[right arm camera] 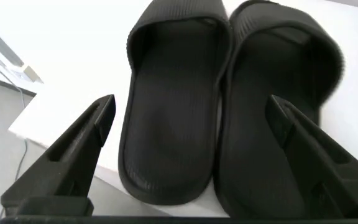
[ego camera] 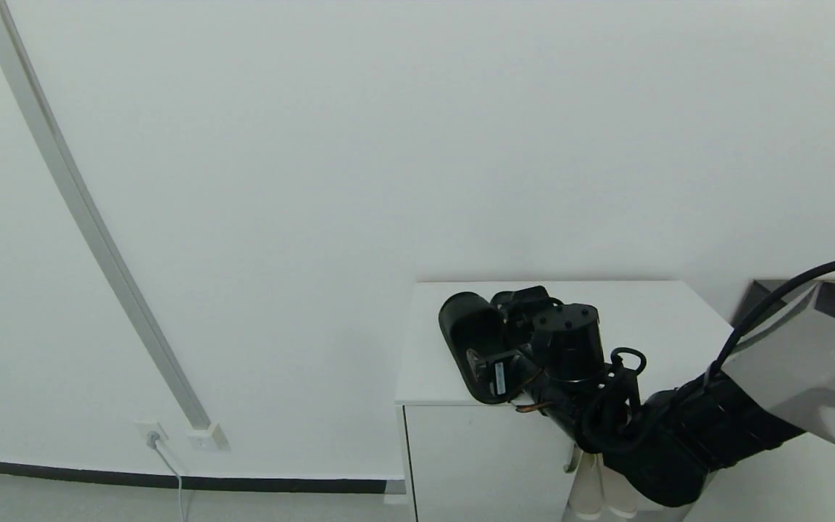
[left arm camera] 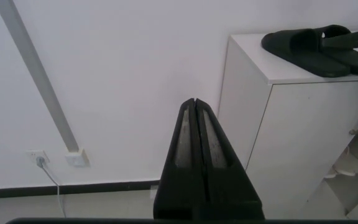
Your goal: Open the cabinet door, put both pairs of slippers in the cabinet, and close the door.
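White cabinet top [ego camera: 664, 312] carries the black slippers [right arm camera: 173, 143]; your right gripper [right arm camera: 191, 104] hangs wide open over them, left gripper [left arm camera: 195, 109] closed. Grip off-centre and one may fall off.

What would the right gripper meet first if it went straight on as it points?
The right gripper would likely meet the pair of black slippers on the white cabinet first; its open fingers straddle the left one.

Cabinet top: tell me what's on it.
One pair of black slippers side by side, with the open right claw straddling the left one. The arm hides part of the top.
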{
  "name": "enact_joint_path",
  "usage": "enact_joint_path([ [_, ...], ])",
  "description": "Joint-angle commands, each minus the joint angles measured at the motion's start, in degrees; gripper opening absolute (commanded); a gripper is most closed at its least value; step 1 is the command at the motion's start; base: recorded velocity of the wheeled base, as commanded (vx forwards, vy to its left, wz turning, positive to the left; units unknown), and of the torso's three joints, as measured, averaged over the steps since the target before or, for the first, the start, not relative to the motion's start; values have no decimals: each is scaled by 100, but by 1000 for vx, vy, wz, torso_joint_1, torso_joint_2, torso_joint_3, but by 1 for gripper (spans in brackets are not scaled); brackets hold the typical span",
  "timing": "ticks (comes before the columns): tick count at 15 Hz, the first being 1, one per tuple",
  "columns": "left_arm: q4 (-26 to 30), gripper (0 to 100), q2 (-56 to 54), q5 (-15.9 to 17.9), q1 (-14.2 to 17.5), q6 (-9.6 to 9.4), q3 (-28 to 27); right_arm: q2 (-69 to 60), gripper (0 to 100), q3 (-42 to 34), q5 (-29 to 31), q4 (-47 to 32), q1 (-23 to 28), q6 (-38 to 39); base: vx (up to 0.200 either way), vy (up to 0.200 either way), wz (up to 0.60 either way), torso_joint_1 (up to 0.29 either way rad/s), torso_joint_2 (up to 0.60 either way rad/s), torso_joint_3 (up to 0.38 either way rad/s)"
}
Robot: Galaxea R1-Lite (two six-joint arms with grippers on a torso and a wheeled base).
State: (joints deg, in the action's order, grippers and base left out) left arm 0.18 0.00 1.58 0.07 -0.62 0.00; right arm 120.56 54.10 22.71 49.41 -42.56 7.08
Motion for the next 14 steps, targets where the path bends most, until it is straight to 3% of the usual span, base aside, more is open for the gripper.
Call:
enact_joint_path([
  [1,-1,0,0,0,1,1,0,424,100,355,5,16,125,-23,0,0,0,0,0,0],
  [5,-1,0,0,0,1,1,0,1074,100,1217,5,7,441,-58,0,0,0,0,0,0],
  [14,-1,0,9,0,1,1,0,1751,100,2307,-21,-195,705,-234,0,0,0,0,0,0],
])
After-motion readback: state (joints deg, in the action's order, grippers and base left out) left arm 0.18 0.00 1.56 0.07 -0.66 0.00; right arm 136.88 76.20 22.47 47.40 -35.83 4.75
